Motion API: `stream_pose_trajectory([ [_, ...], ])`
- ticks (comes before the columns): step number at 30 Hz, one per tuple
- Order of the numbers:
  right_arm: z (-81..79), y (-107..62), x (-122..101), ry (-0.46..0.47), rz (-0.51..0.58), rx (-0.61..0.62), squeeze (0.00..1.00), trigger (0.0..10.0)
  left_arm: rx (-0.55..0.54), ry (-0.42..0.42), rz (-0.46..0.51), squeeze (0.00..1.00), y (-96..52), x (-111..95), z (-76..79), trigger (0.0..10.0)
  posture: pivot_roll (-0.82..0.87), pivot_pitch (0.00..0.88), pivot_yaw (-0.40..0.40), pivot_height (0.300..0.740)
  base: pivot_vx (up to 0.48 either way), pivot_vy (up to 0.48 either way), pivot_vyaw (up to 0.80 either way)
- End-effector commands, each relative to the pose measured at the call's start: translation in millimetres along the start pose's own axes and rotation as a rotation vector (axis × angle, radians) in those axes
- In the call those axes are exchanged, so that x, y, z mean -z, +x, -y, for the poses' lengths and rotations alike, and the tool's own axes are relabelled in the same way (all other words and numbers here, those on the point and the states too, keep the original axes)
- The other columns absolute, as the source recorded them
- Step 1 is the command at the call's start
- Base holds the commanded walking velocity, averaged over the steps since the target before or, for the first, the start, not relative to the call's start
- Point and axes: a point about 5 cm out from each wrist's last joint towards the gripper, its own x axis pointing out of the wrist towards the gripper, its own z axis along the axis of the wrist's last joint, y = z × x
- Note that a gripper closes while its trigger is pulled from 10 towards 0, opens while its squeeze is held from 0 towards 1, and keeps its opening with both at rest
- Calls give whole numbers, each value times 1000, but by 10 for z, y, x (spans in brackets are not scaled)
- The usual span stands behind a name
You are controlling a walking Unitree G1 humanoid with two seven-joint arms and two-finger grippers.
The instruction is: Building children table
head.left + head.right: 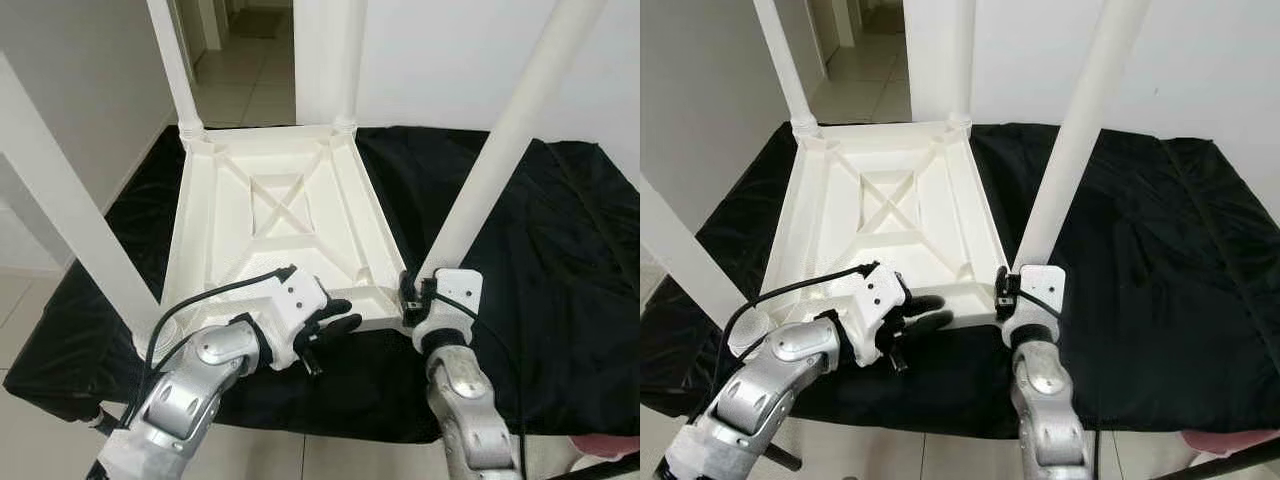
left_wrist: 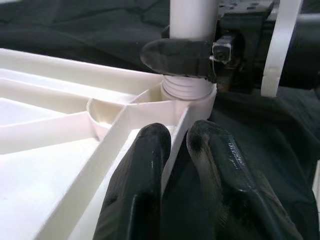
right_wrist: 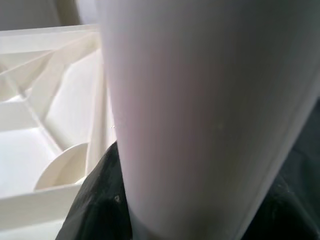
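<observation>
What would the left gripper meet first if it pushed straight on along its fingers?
Probably the table leg at the near right corner socket, where the right gripper's finger wraps it. The left gripper straddles the tabletop's rim, pointing there; depth is uncertain.

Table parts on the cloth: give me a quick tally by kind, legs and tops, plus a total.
Legs: 4
Top: 1, upside down
Total: 5
The right gripper is at the near right leg; the left gripper is open over the top's near rim.
</observation>
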Motion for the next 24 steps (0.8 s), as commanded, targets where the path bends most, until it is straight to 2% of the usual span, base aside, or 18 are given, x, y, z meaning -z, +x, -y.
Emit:
stream_pose_trajectory([
  [1,47,-21,179,4,-90,68,0,10000,-8,0,-6,0,-16,22,-19,10000,-66,35,53,740,0,0,0],
  [6,-10,-17,120,20,-66,35,0,10000,12,4,-16,0,-19,45,18,10000,-71,35,58,740,0,0,0],
  [7,-42,-29,93,40,-51,6,1000,10000,13,4,-16,0,-14,44,21,10000,-68,29,55,740,0,0,0],
  [16,-96,-85,12,23,-1,-62,1000,10000,6,3,-14,0,-20,42,5,10000,-64,27,49,740,0,0,0],
  [17,-82,-102,-2,16,16,-68,0,10000,0,10,-19,0,-28,50,-5,10000,-64,27,49,740,0,0,0],
  [22,25,-181,-17,0,45,-91,0,10000,-40,28,-22,0,-42,56,-77,10000,-71,27,44,740,0,0,0],
  [24,70,-278,-31,13,64,-154,0,10000,-86,48,-25,0,-51,50,-146,10000,-76,29,52,740,0,0,0],
])
